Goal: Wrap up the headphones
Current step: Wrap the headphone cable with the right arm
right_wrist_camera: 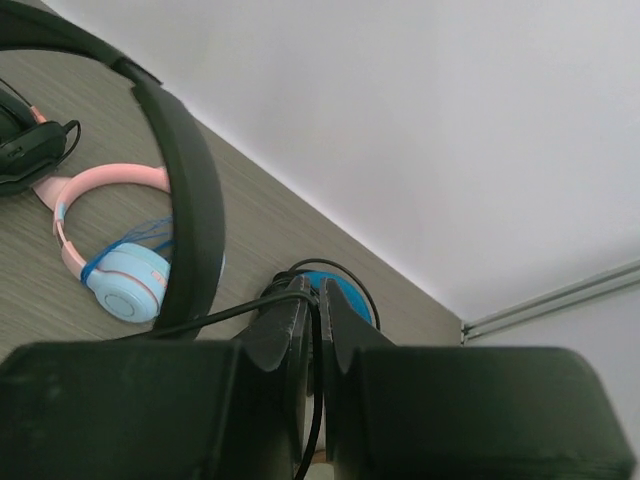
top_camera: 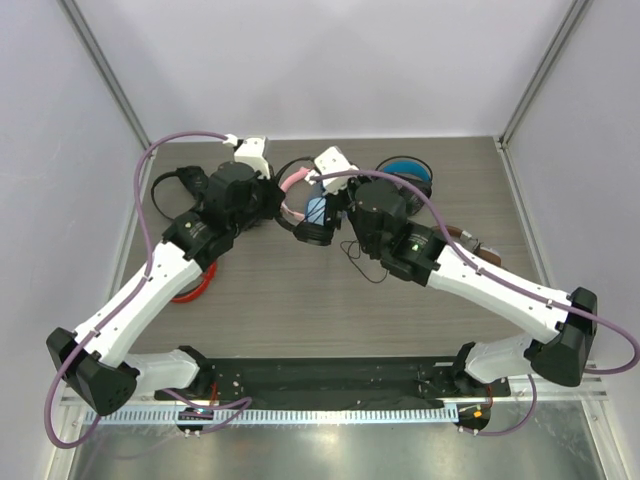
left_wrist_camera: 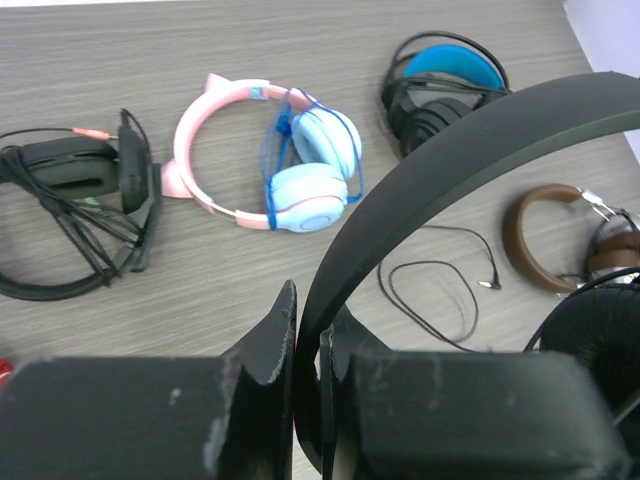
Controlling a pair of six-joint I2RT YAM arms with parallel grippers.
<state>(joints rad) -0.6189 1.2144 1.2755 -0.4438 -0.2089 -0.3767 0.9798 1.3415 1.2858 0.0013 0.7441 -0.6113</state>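
Observation:
The slim black headphones hang above the table between both arms. Their thin headband [left_wrist_camera: 450,160] arcs up and to the right from my left gripper [left_wrist_camera: 310,320], which is shut on the band's lower end. One round earcup [left_wrist_camera: 600,340] shows at the right edge. The thin black cable [right_wrist_camera: 220,318] runs from the left into my right gripper [right_wrist_camera: 318,290], whose jaws are slightly open and opening around it, and drops between the fingers. The headband [right_wrist_camera: 195,200] curves past on the left of that view. A loose loop of cable with its plug [left_wrist_camera: 430,290] lies on the table.
Pink-and-blue headphones [left_wrist_camera: 270,160] lie on the table beneath the grippers. A bulky black pair with blue lining [left_wrist_camera: 445,80] sits at the back right, a brown pair [left_wrist_camera: 560,235] to the right, a black wired headset [left_wrist_camera: 70,190] to the left. A red ring [top_camera: 195,285] lies under the left arm.

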